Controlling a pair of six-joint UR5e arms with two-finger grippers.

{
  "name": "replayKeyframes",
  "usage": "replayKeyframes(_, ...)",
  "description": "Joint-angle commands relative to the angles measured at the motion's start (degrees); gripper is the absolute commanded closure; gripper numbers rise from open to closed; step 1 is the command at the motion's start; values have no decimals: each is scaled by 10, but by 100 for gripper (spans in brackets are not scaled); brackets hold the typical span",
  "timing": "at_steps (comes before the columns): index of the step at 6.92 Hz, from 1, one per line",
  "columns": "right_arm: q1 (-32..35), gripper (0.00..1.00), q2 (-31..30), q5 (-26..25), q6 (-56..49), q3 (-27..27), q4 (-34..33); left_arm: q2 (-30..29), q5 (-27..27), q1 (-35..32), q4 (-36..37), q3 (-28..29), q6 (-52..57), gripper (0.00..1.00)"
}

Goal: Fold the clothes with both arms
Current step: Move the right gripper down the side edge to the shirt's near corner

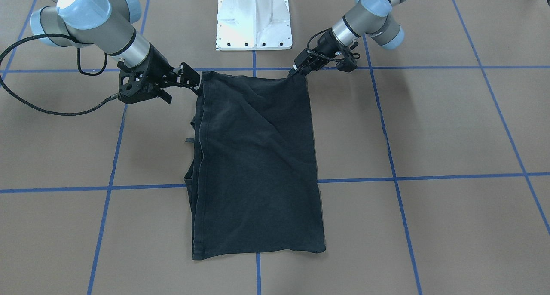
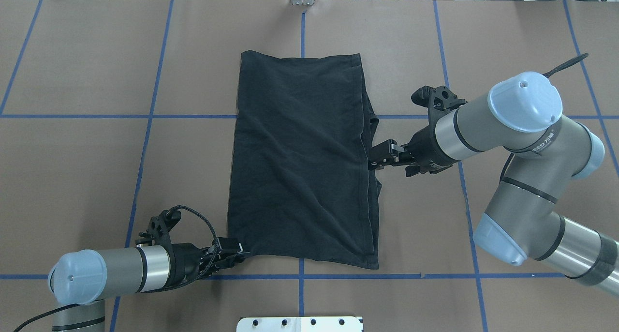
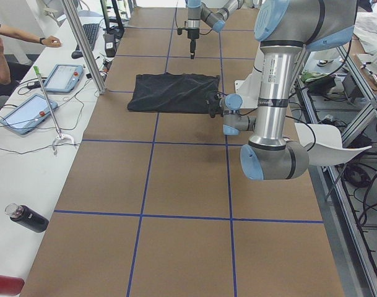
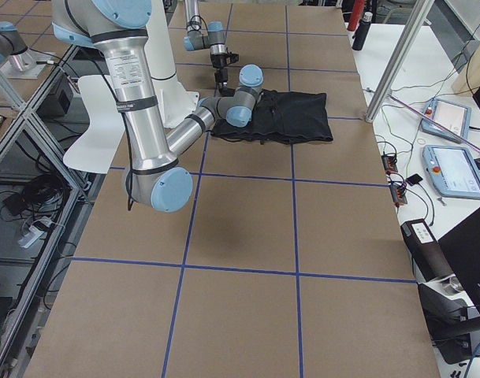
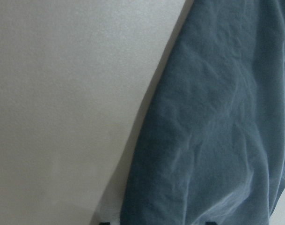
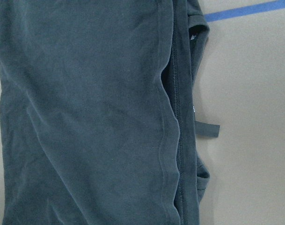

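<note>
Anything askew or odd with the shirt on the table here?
Yes. The black T-shirt lies folded in a long rectangle, but its edge on the robot's right is untidy: under layers bulge out past the top layer, and a small fabric strip sticks out sideways. No damage shows.

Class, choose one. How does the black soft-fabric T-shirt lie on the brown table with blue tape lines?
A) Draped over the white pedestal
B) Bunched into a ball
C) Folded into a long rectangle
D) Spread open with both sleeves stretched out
C: the black soft-fabric T-shirt lies flat as a long rectangle on the brown table, with layered edges stacked along one long side.
</note>
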Motion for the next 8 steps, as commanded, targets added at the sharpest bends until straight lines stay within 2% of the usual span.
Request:
replayKeyframes(1, 0, 0, -1, 0, 0, 0, 0, -2, 0, 0, 2, -1, 0, 69)
replayKeyframes(2, -1, 0, -2, 0, 0, 0, 0, -1, 1, -1, 2, -6, -1, 92)
replayKeyframes(3, -5, 0, -2, 0, 0, 0, 0, 0, 0, -2, 2, -7, -1, 100)
replayKeyframes(5, -31, 0, -1, -21, 44, 4, 0, -1, -3, -2, 2, -9, -1, 100)
replayKeyframes(6, -68, 0, 1, -80, 89, 12, 4, -1, -4, -2, 2, -10, -1, 100)
replayKeyframes(8, -124, 0, 1, -130, 188, 22, 1, -2, -4, -2, 1, -10, -2, 100)
